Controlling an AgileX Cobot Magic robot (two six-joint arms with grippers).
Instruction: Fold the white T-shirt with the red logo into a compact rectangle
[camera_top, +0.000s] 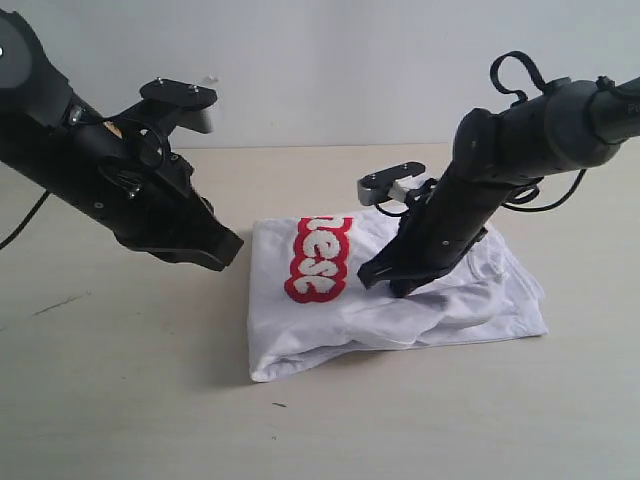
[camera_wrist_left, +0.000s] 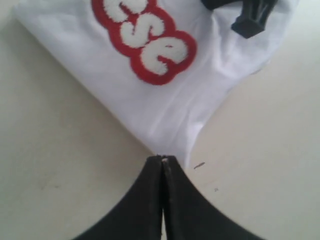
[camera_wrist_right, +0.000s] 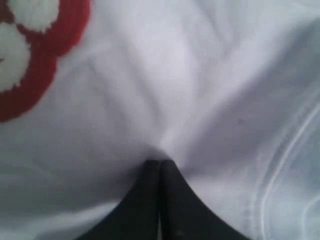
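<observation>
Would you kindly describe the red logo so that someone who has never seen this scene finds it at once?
On the table lies a folded white T-shirt. On its top, left of middle in the exterior view, runs the red logo, a blobby red patch with fuzzy white letters. It is the only red on the white cloth.

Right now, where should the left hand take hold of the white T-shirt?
Probably the near left corner of the white T-shirt, from the left: its layers end there in a flat point ahead of the left hand, shut now, so open first. The right side bunches under the right hand.
</observation>
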